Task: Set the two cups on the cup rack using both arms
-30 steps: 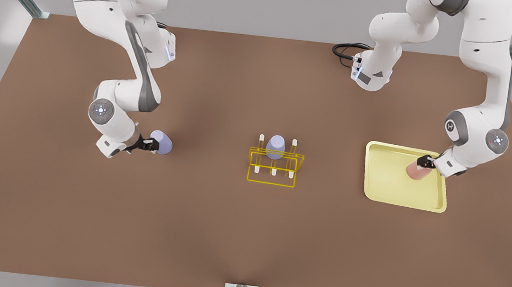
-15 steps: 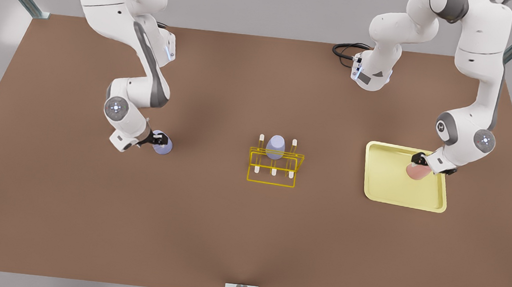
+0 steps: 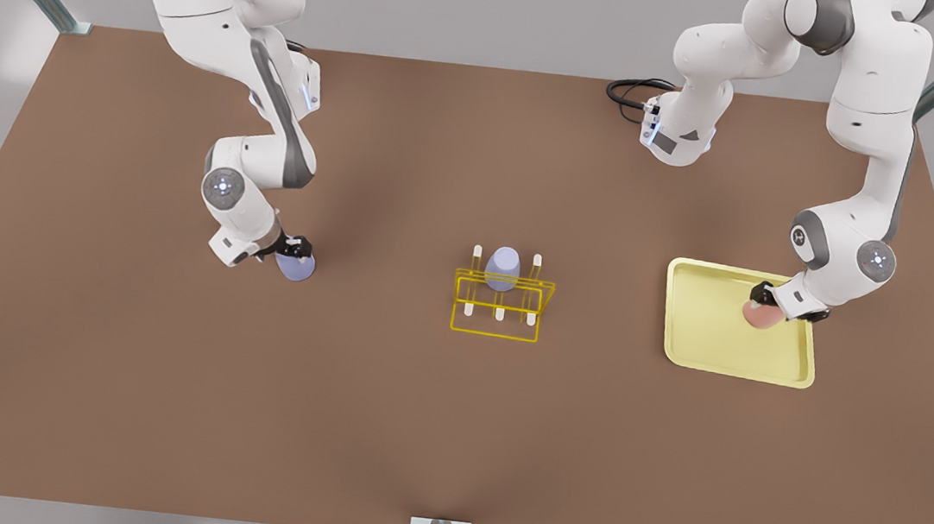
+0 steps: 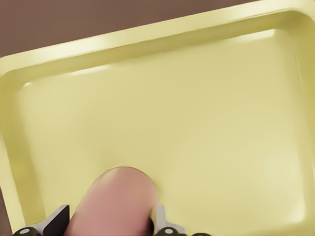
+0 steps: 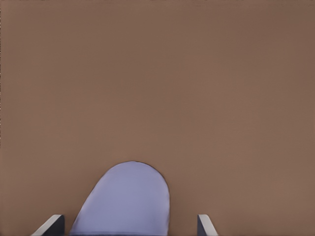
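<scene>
Pink cup [image 3: 761, 315]: on the yellow tray [image 3: 710, 340], 3 o'clock of the rack [image 3: 500, 304]; left gripper [image 3: 763, 295] straddles it, fingers [image 4: 55, 222] close at its sides, contact unclear; lavender cup [image 3: 296, 265]: on the table [image 3: 449, 434], 9 o'clock of the rack; right gripper [image 3: 295, 247] spread around it, gaps visible; another lavender cup [image 3: 503, 267] sits on the rack; cups probably light, rigid, smooth, likely slippery; grip mid-wall.
</scene>
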Action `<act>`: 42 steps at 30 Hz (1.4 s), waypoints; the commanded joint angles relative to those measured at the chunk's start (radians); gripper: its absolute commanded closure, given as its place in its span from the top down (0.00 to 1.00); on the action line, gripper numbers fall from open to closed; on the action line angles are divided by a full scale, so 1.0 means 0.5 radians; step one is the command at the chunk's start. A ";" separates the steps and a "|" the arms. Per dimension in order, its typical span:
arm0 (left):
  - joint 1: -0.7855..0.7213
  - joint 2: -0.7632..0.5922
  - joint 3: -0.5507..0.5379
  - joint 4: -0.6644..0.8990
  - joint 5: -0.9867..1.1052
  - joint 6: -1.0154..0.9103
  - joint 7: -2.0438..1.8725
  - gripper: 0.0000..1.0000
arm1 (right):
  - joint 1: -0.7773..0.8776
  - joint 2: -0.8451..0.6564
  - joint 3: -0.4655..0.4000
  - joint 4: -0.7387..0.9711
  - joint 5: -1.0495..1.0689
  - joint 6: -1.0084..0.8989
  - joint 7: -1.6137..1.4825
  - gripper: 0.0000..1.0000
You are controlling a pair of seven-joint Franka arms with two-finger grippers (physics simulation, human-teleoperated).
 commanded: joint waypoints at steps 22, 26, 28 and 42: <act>-0.024 -0.042 0.000 0.023 0.008 -0.094 -0.097 0.79 | 0.083 0.035 0.000 -0.155 0.005 0.338 -0.014 1.00; -0.083 -0.131 -0.003 0.139 0.018 -0.380 -0.204 0.79 | 0.083 0.029 0.000 -0.183 0.005 0.329 -0.020 1.00; -0.153 -0.165 -0.003 0.244 0.021 -0.552 -0.376 0.81 | 0.083 0.035 0.000 -0.189 0.005 0.329 -0.020 1.00; -0.598 0.575 -0.672 1.916 0.002 -1.635 -2.017 0.81 | 0.080 0.059 0.000 -0.180 0.002 0.329 -0.026 0.90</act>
